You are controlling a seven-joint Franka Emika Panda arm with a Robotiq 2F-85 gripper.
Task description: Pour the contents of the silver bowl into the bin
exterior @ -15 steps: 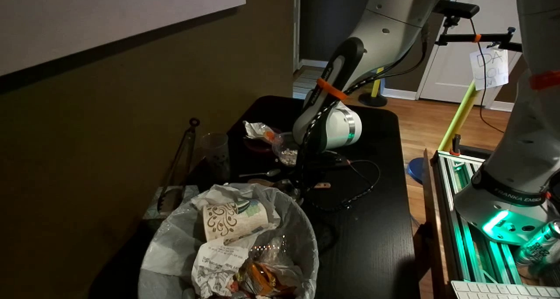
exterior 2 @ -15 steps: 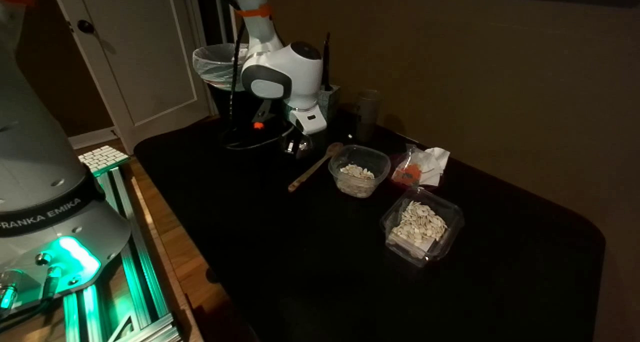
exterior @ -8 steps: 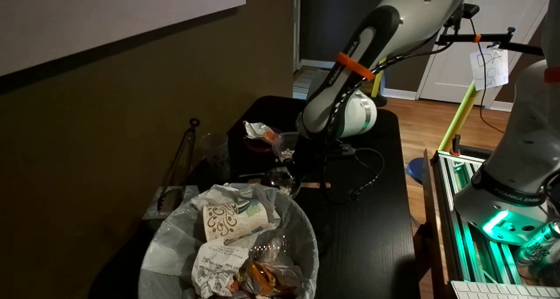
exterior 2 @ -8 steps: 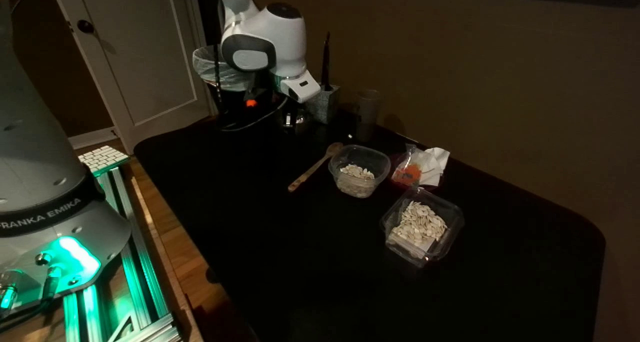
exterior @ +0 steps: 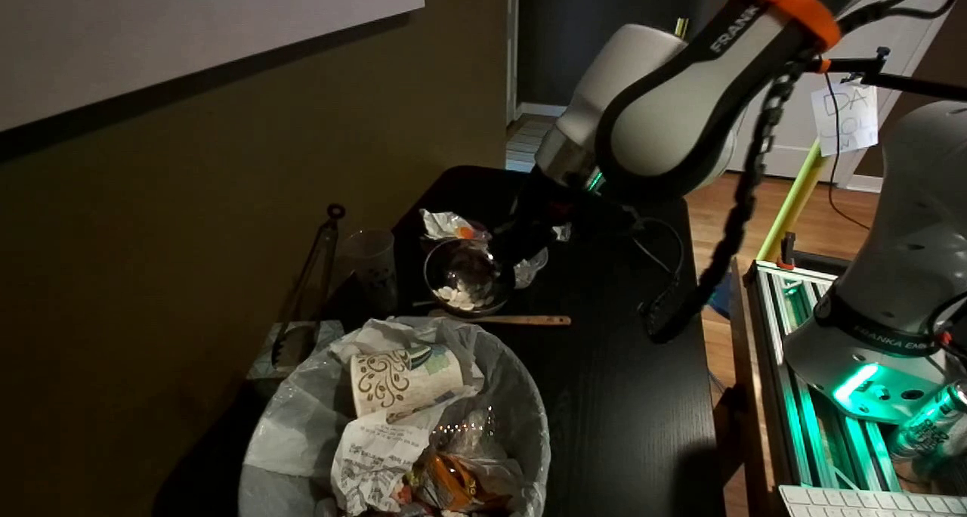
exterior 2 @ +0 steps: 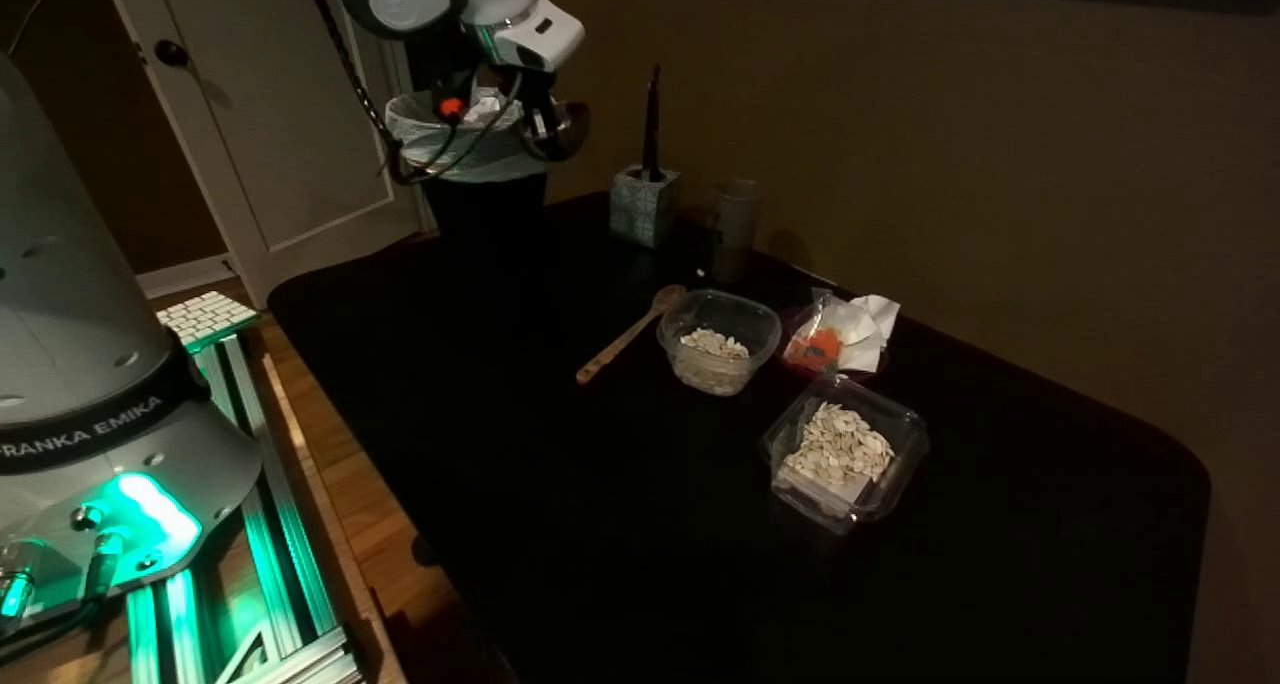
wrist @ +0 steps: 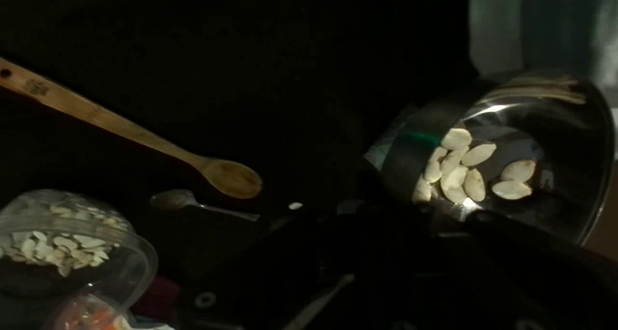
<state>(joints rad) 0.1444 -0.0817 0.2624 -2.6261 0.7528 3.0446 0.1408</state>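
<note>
My gripper [exterior: 508,246] is shut on the near rim of the silver bowl [exterior: 447,264] and holds it tilted above the table. The contents, pale flat seeds [exterior: 462,299], lie together at the bowl's low side; they show closely in the wrist view [wrist: 474,184], where the bowl [wrist: 572,127] is at the right. The gripper's dark fingers are hard to make out there. The bin [exterior: 283,434], lined with a whitish bag and holding rubbish, stands beyond the table's end. In an exterior view the bowl [exterior 2: 572,134] shows beside the bin's bag [exterior 2: 450,149], at about its rim height.
A wooden spoon [exterior 2: 630,336], a clear container with seeds [exterior 2: 718,354], another clear container [exterior 2: 845,454] and a dish with wrappers [exterior 2: 845,339] are on the table. A tall cup [exterior 2: 735,229] and a tissue box with tongs [exterior 2: 645,204] stand by the wall.
My gripper has risen with the silver bowl from low over the table, moving toward the bin in an exterior view. The bowl's inside and seeds now show. The table things have not moved.
</note>
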